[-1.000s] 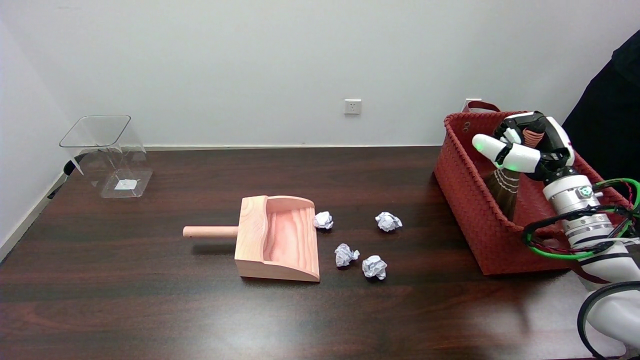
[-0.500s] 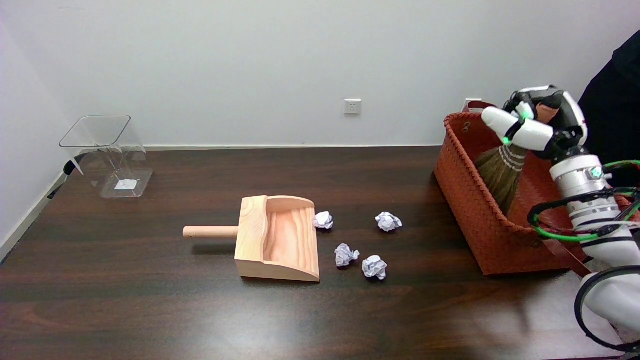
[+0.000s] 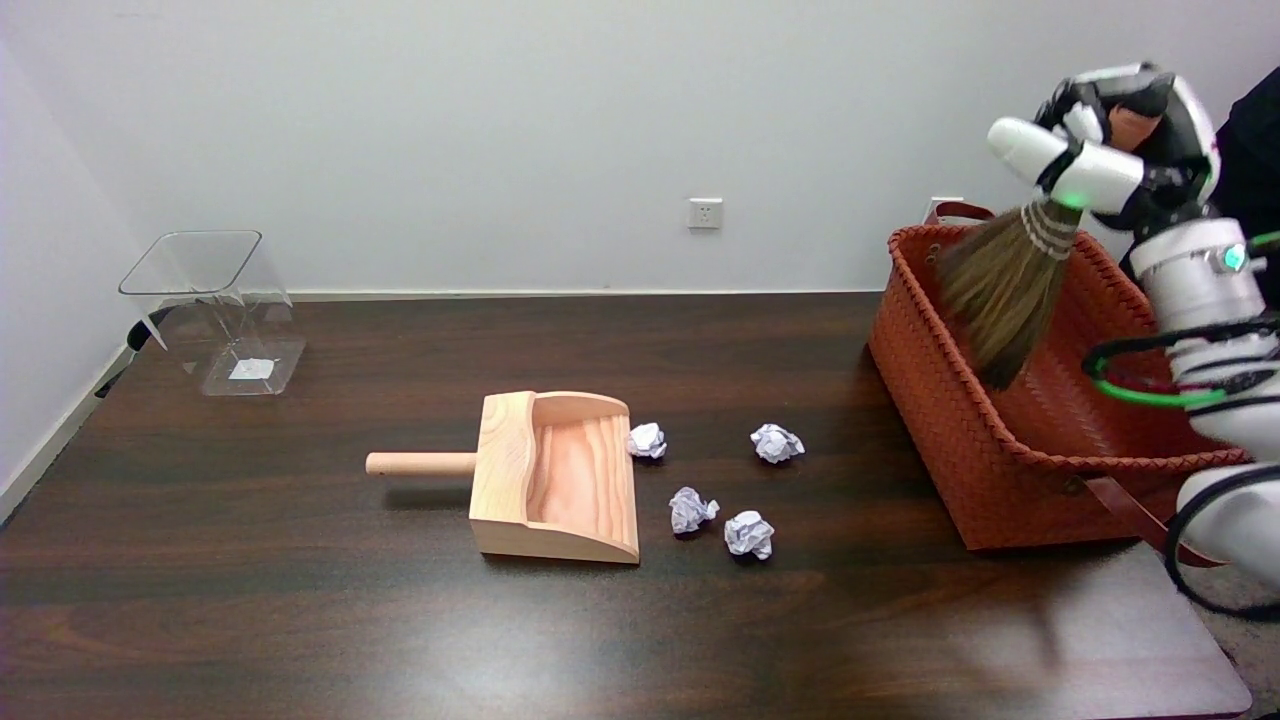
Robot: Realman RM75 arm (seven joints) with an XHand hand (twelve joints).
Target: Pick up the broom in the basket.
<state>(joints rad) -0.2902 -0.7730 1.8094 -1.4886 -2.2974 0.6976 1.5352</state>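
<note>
The right robot hand is up at about two o'clock in the head view, above the far end of the red woven basket, with its fingers wrapped around the handle of the small broom. The broom hangs from that grasp tilted, its white-bound neck just under the fingers and its brown bristles fanning down toward seven o'clock; the bristle tips show against the basket's inner left wall, and whether they touch it I cannot tell. The basket sits on the dark wooden table at the three o'clock side, a strap handle drooping over its near edge. Near the table's centre lies a wooden dustpan, its round handle pointing to nine o'clock and its open mouth facing the paper balls. Four crumpled paper balls lie to the dustpan's right: one touching its far right corner, one further toward three o'clock, and two close together nearer the front. A clear plastic bin stands at ten o'clock, well apart from everything else. A wall socket shows at twelve o'clock.
</note>
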